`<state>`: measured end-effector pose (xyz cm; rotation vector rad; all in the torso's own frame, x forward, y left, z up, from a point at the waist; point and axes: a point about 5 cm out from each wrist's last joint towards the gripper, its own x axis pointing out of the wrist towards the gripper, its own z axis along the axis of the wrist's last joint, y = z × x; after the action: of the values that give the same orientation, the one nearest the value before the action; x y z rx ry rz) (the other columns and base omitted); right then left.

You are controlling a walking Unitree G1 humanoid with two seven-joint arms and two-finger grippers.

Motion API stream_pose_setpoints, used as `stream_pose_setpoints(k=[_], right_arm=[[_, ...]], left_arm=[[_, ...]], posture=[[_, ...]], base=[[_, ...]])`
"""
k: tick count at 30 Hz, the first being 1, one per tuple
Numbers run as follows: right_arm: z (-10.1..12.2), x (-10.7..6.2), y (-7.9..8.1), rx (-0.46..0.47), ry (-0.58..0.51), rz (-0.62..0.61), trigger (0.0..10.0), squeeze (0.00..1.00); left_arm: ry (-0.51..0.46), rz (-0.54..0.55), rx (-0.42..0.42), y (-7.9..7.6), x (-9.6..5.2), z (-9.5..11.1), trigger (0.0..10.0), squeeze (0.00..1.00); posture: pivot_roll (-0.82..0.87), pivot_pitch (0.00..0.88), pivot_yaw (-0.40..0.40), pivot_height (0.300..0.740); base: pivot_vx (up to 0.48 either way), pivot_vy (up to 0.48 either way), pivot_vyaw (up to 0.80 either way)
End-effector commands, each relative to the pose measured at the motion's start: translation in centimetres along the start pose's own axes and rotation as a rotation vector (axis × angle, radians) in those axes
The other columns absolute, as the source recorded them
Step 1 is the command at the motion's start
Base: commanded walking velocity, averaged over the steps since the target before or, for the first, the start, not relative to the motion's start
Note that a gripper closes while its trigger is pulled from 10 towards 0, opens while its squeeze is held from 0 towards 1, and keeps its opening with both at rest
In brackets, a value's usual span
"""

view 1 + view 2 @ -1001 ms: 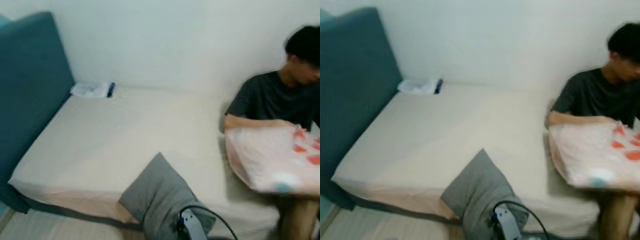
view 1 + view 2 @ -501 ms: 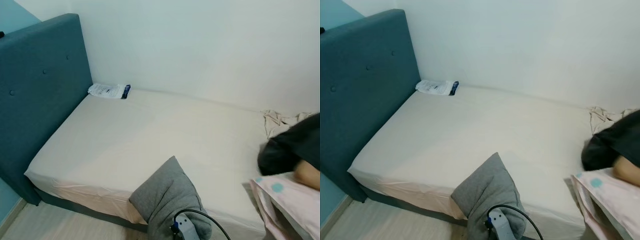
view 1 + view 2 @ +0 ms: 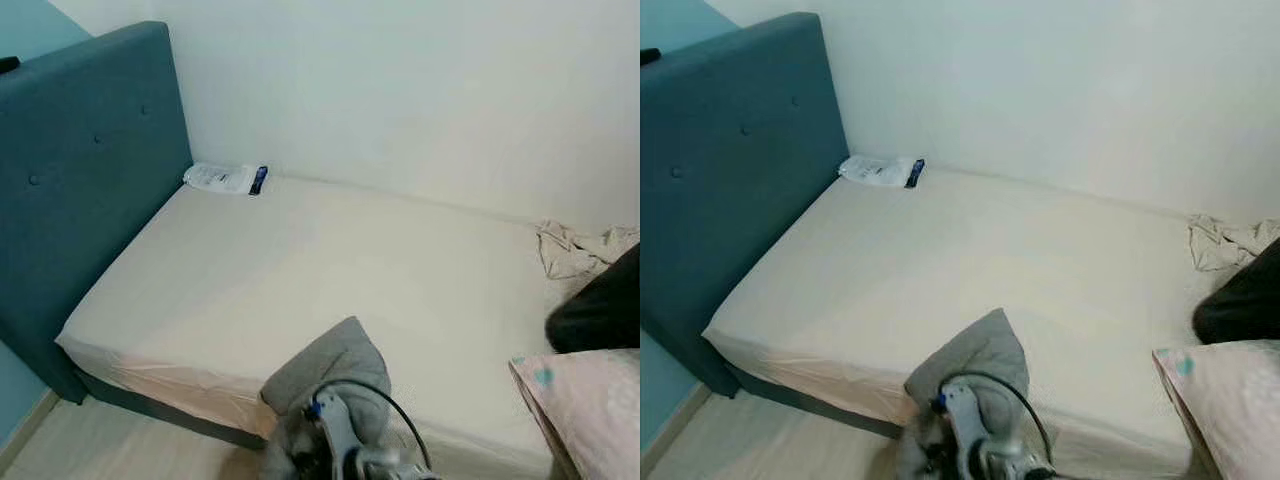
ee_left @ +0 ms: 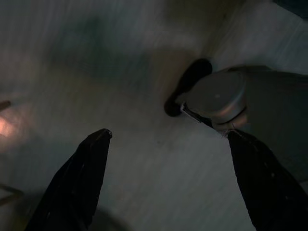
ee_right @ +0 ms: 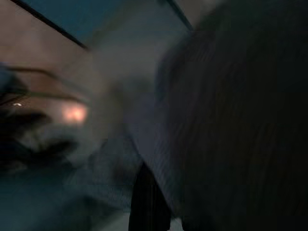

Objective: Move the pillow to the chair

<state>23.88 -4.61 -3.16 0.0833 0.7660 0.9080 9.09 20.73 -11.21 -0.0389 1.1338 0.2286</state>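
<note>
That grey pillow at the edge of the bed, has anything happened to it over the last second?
The grey pillow has sunk lower and crumpled, its peak folding down as the robot's arm pulls it off the bed's near edge. The person has leaned away to the right. The camera itself swung, so the bed, headboard and white packet only seem shifted.

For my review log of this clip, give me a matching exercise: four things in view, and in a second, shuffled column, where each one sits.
Things:
1. grey pillow
2. white packet
3. crumpled cloth
4. headboard

Places:
A. far corner of the mattress, beside the headboard
B. near edge of the bed, just ahead of the robot's arm
C. far right of the mattress, by the wall
D. upright along the bed's left end

Pairs: 1-B, 2-A, 3-C, 4-D
</note>
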Motion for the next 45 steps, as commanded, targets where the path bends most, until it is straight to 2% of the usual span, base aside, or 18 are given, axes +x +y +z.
stream_pose_setpoints(k=[1, 6, 8, 11, 17, 21, 25, 28, 31, 36, 39, 41, 42, 43, 44, 45], right_arm=[[3.2, 0.8, 0.9, -0.042, -0.105, 0.060, 10.0, 0.00], [5.5, 1.6, 2.6, -0.089, -0.178, 0.204, 10.0, 0.00], [5.7, 1.6, 2.9, -0.099, -0.180, 0.226, 10.0, 0.00], [5.6, 1.7, 3.4, -0.161, -0.161, 0.278, 10.0, 0.00], [5.7, 1.8, 4.0, -0.165, -0.171, 0.344, 10.0, 0.00], [6.1, 1.8, 5.0, -0.175, -0.192, 0.457, 10.0, 0.00], [8.2, 1.7, 5.7, -0.106, -0.298, 0.550, 10.0, 0.00], [10.2, 1.4, 5.9, -0.043, -0.392, 0.604, 10.0, 0.00], [11.7, 1.1, 6.0, -0.030, -0.447, 0.637, 10.0, 0.00], [12.1, 1.0, 5.9, -0.031, -0.457, 0.651, 10.0, 0.00], [12.1, 0.9, 6.1, -0.014, -0.462, 0.679, 10.0, 0.00], [12.0, 0.9, 6.5, -0.006, -0.459, 0.727, 10.0, 0.00], [11.5, 1.1, 6.6, -0.032, -0.416, 0.717, 10.0, 0.00], [11.5, 1.1, 6.6, -0.032, -0.416, 0.717, 10.0, 0.00], [10.6, 1.4, 6.7, -0.083, -0.354, 0.684, 10.0, 0.00], [9.5, 1.7, 6.5, -0.121, -0.292, 0.632, 10.0, 0.00]], left_arm=[[0.034, 0.002, 0.000, 0.1, -0.2, -0.9, 10.0, 0.00], [0.038, 0.016, -0.006, 0.2, -0.2, -1.0, 10.0, 0.00], [0.038, 0.016, -0.005, 0.2, -0.2, -1.0, 10.0, 0.00], [0.041, 0.016, 0.004, 0.2, -0.2, -1.0, 10.0, 0.00], [0.044, 0.015, 0.011, 0.2, -0.2, -1.0, 10.0, 0.00], [0.046, 0.015, 0.016, 0.2, -0.2, -1.1, 10.0, 0.00], [0.019, 0.031, -0.001, 0.3, -0.1, -0.7, 10.0, 0.00], [-0.040, 0.064, -0.070, 0.8, 0.0, 0.4, 10.0, 0.00], [-0.112, 0.095, -0.152, 1.5, 0.1, 2.0, 10.0, 0.00], [-0.227, 0.118, -0.191, 2.3, 0.3, 5.1, 10.0, 0.00], [-0.291, 0.128, -0.171, 2.5, 0.2, 6.7, 10.0, 0.00], [-0.329, 0.162, -0.085, 2.9, 0.2, 8.0, 10.0, 0.00], [-0.337, 0.189, -0.025, 3.2, 0.1, 8.4, 10.0, 0.00], [-0.337, 0.189, -0.025, 3.2, 0.1, 8.4, 10.0, 0.00], [-0.347, 0.209, 0.008, 3.5, 0.1, 8.8, 10.0, 0.00], [-0.354, 0.216, 0.004, 3.7, 0.1, 9.0, 10.0, 0.00]], posture=[[0.12, 0.026, -0.094, 0.740], [0.12, 0.029, -0.092, 0.740], [0.12, 0.030, -0.091, 0.740], [0.12, 0.031, -0.090, 0.740], [0.11, 0.032, -0.089, 0.740], [0.11, 0.034, -0.090, 0.740], [0.11, 0.037, -0.092, 0.740], [0.11, 0.038, -0.094, 0.740], [0.11, 0.036, -0.096, 0.740], [0.11, 0.034, -0.100, 0.740], [0.12, 0.034, -0.104, 0.740], [0.12, 0.030, -0.108, 0.740], [0.11, 0.028, -0.106, 0.740], [0.11, 0.028, -0.106, 0.740], [0.11, 0.027, -0.105, 0.740], [0.11, 0.023, -0.102, 0.740]], base=[[0.000, -0.465, 0.68], [0.000, -0.087, 0.68], [0.000, 0.000, 0.68], [0.000, 0.000, 0.68], [0.000, 0.000, 0.68], [0.000, 0.000, 0.68], [0.000, 0.000, 0.68], [0.000, 0.000, 0.68], [0.000, 0.000, 0.68], [0.000, 0.000, 0.68], [0.000, 0.000, 0.68], [0.000, 0.000, 0.68], [0.000, 0.000, 0.67], [0.000, 0.000, 0.67], [0.000, 0.000, 0.68], [0.000, 0.000, 0.68]])
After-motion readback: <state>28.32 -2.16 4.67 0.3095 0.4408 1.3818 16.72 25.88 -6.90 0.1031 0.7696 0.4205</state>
